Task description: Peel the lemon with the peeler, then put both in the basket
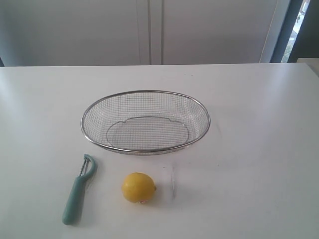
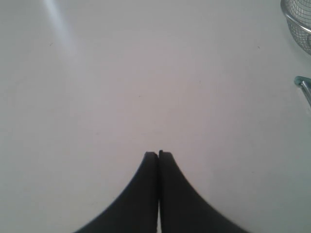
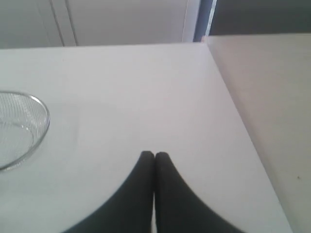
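Writing: a small pinkish patch is showing low on the lemon [image 1: 139, 187], possibly a sticker, too small to read.

Lemon: round, bright yellow, unpeeled, its nub pointing toward the right arm's side. It is lying on the white bench [image 1: 259, 149], outside the basket [image 1: 145, 92] on the side facing the exterior camera. The wrist views are not showing how it is sitting relative to either set of jaws.

Peeler [image 1: 79, 190]: pale teal handle, metal blade head pointing toward the basket. It is lying flat beside the lemon, apart from it. Its head [image 2: 305, 87] is showing forward of the left jaws and well off to one side.

Basket: silver wire mesh with a thick rim, sitting upright with nothing in it. Its rim [image 2: 291, 19] is lying farther ahead of the left jaws than the peeler head. It is also sitting forward of the right jaws, off to one side [image 3: 43, 109].

Left jaws: pressing fully together, gripping nothing, hanging over bare bench.

Right jaws: likewise pressing together with nothing between them, pointing over bare bench toward its far corner.
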You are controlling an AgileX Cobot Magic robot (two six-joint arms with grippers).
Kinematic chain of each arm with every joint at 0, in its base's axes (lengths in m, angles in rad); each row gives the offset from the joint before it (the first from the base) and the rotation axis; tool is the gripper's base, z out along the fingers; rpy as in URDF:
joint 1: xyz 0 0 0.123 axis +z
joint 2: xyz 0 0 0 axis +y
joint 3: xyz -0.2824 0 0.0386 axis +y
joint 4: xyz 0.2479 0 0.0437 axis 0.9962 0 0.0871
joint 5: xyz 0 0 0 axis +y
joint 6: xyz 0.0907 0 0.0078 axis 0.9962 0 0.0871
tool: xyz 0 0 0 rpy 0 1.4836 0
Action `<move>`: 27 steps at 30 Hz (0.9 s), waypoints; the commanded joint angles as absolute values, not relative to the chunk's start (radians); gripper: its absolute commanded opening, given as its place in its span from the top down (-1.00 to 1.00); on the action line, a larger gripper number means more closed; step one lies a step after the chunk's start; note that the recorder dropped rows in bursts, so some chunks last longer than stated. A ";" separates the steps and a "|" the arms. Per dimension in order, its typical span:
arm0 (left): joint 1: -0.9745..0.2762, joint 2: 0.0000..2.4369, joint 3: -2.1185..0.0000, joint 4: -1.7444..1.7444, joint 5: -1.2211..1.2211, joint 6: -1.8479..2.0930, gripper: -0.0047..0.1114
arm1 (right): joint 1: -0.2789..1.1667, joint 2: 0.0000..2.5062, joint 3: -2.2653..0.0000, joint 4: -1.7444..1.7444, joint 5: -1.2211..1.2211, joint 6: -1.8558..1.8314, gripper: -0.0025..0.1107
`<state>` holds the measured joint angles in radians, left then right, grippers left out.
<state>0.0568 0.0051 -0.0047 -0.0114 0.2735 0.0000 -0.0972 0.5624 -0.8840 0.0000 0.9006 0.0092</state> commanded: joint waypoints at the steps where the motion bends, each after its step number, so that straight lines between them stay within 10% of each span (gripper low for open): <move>1: 0.058 0.000 0.000 -0.015 0.269 0.000 0.92 | -0.101 0.632 -0.885 0.000 0.996 0.000 0.96; 27: 0.058 0.000 0.000 -0.015 0.269 0.000 0.92 | -0.101 1.090 -0.885 0.142 1.145 0.006 0.96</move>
<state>0.0568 0.0051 -0.0047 -0.0114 0.2735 0.0000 -0.0972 1.0779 -0.8840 0.1354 1.1437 0.0092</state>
